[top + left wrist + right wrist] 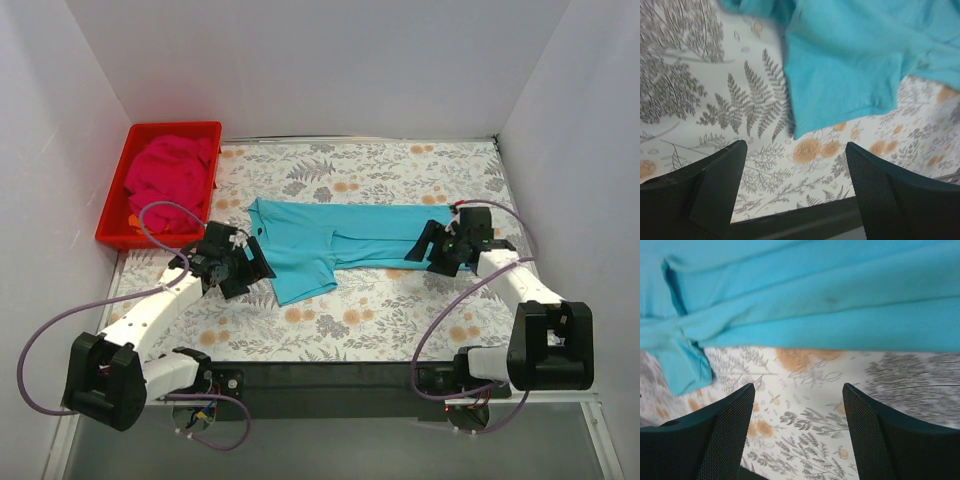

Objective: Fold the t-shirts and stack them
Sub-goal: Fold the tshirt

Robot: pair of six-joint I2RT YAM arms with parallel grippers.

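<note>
The turquoise-blue t-shirt (330, 240) lies on the table, folded lengthwise into a long strip, one sleeve sticking out toward the front left. It also shows in the left wrist view (850, 65) and the right wrist view (815, 295), where a tiny dark mark sits near the hem. The magenta-pink t-shirt (170, 172) lies bunched in the red tray (115, 225). My left gripper (252, 266) is open and empty just left of the sleeve. My right gripper (428, 245) is open and empty at the shirt's right end.
The table carries a floral-patterned cloth (380, 310). White walls close in the left, back and right sides. The red tray stands at the back left corner. The table's dark front edge (330, 375) runs between the arm bases.
</note>
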